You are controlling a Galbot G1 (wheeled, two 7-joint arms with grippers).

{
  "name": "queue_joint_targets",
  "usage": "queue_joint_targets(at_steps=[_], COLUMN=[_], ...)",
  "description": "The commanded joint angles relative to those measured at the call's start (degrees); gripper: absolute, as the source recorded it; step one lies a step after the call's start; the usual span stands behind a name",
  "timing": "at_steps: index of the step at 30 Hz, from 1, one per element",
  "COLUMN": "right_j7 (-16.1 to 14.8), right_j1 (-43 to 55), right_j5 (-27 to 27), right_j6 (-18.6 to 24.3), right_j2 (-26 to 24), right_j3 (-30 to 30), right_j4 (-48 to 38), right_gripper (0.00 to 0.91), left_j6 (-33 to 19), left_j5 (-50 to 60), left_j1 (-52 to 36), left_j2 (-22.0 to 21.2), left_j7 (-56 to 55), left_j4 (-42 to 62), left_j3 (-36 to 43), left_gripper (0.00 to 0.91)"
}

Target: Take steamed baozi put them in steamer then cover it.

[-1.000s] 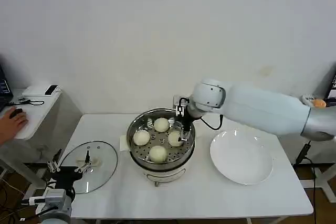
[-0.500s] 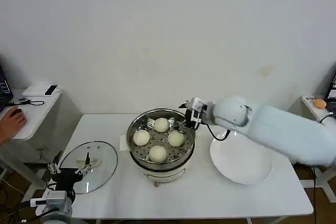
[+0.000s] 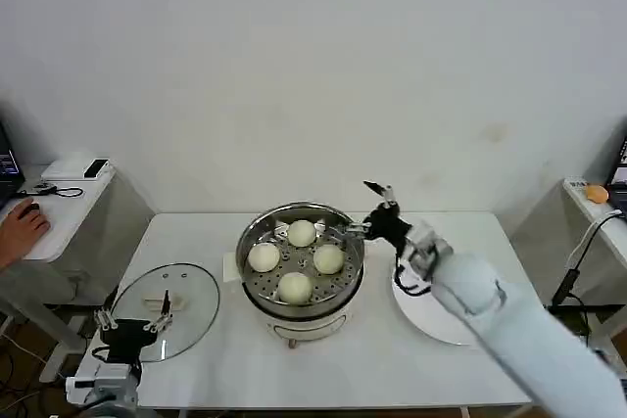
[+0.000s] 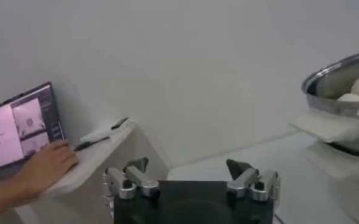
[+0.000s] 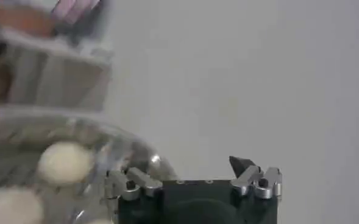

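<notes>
The shiny steamer (image 3: pixel 257 286) stands mid-table with several cream-white baozi on its perforated tray, one of them at the back (image 3: pixel 302 233) and one at the front (image 3: pixel 295 287). My right gripper (image 3: pixel 368 209) hangs open and empty just past the steamer's right rim, clear of the buns. In the right wrist view that gripper (image 5: pixel 185 171) is open, with a baozi (image 5: pixel 65 163) and the steamer's wall (image 5: pixel 115 143) beyond it. My left gripper (image 3: pixel 130 323) is open and raised at the front left, by the glass lid (image 3: pixel 181 296). In the left wrist view it (image 4: pixel 187 167) is open too, the steamer (image 4: pixel 341 76) far off.
A white plate (image 3: pixel 419 312) lies right of the steamer, partly under my right arm. A side table on the left holds a laptop (image 4: pixel 24 125); a person's hand (image 4: pixel 42 170) rests there.
My right gripper has come up out of the steamer and drawn back to the right, leaving the baozi on the tray. The left gripper has barely moved.
</notes>
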Motion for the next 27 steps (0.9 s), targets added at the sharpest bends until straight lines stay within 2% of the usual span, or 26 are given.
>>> queue_joint_targets(at_steps=[1,3,6,12,18,27], right_j7=[-6.2,-6.9,-6.3,-4.8,-4.0,-3.5], right_j1=[-34.5,-37.2,-41.8,-45.8,-48.5,-50.1], right_j5=[-13.3,-12.8,-14.4,-15.4,-15.5,-13.9], right_j6=[14.0,13.6,13.3,13.6,15.0,15.6], right_j2=[23.5,27.1,29.6,31.7,32.8,33.3], right_j3=[43.2,45.4,46.8,50.7,51.5,51.9], right_j4=[3.8,5.2,7.3,10.0,10.4,11.9], right_gripper=[0.907,0.907,0.907,0.907,0.907,0.907], left_j6=[-2.0,-3.2,-6.7,-11.4,-11.7,-10.4], left_j5=[9.3,17.8,34.8,54.0,62.4,65.6], left_j1=[0.6,1.1,1.9,0.9,-2.6,-8.9], left_j2=[0.4,1.4,2.2,4.4,5.1,6.8], left_j7=[-0.1,-0.4,-0.1,-2.8,-4.1,-2.5], left_j4=[3.5,5.3,8.6,15.8,20.6,27.1], left_j3=[0.9,0.8,-0.8,-1.5,0.7,3.6], left_gripper=[0.907,0.907,0.907,0.907,0.907,0.907])
